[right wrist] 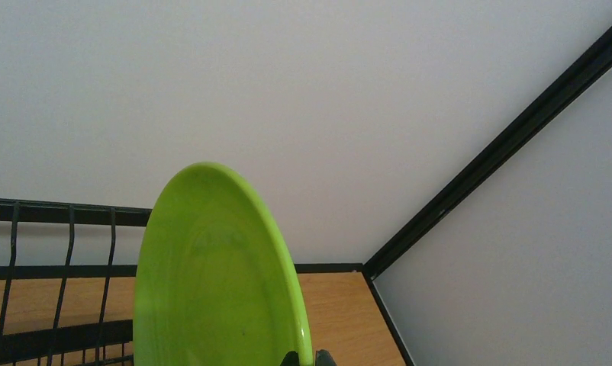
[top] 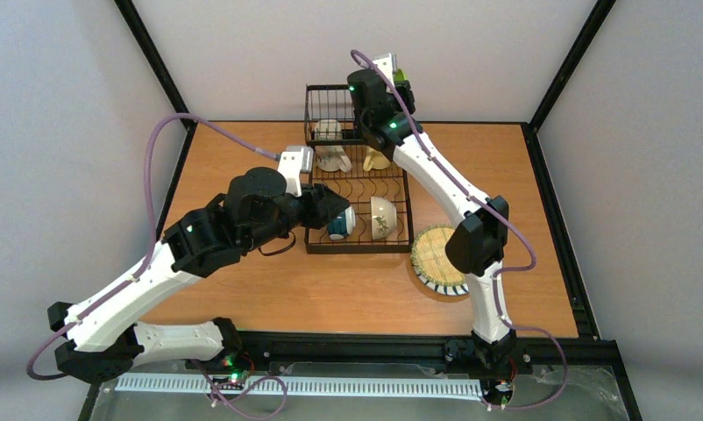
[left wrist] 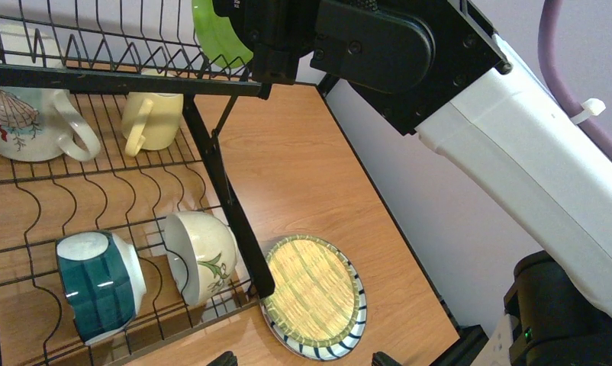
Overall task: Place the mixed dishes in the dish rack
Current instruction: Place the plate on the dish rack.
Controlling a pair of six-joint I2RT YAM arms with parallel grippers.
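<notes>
Our right end effector (right wrist: 304, 357) clamps the lime-green plate (right wrist: 219, 274) by its rim at 1 o'clock of the dish rack (top: 358, 251). We judge it stiff, glazed-slick and breakable; a firm rim pinch suits.

The dish rack (top: 365, 186) stands toward the table's (top: 330, 294) far edge. In it, mugs (top: 333, 158) sit behind bowls (top: 383, 217); a plate (top: 437, 259) lies beside its near right corner.
</notes>
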